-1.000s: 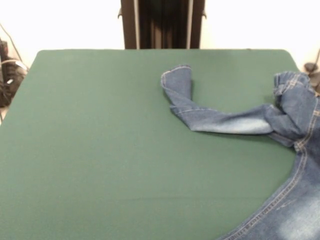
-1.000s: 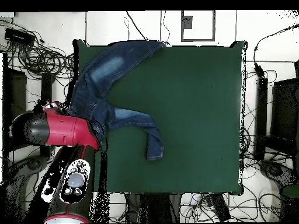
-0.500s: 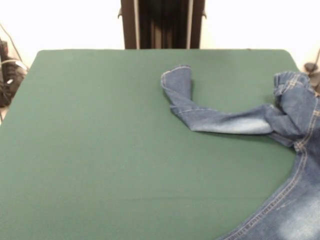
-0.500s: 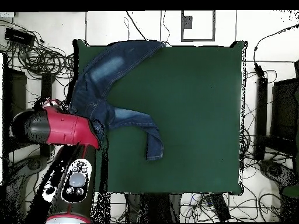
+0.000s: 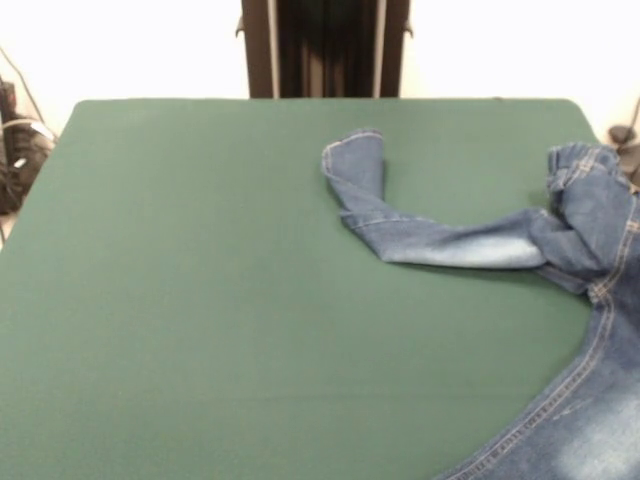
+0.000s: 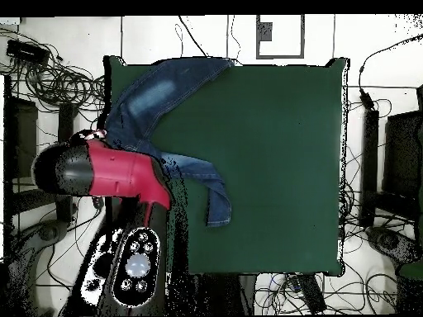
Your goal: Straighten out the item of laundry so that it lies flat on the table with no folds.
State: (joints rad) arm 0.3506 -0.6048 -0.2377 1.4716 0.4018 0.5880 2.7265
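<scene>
The item of laundry is a pair of blue jeans (image 5: 450, 243) at the right side of the green table (image 5: 200, 300). One leg bends toward the middle and ends in a folded hem. The waist (image 5: 590, 200) is bunched at the right edge, and the other leg (image 5: 585, 420) runs off the picture's bottom right. In the overhead view the jeans (image 6: 161, 91) lie along the table's (image 6: 281, 165) left side, with the bent leg (image 6: 216, 198) reaching inward. The red and black arm (image 6: 116, 173) covers the waist there. No gripper shows in either view.
Tangled cables (image 6: 49, 78) lie on the floor around the table, with dark equipment (image 6: 405, 157) beyond its right side in the overhead view. In the front view more cables (image 5: 15, 150) sit off the table's left edge.
The arm has swung right in the overhead view and now covers more of the jeans' waist and the table's lower left corner. The jeans have not moved.
</scene>
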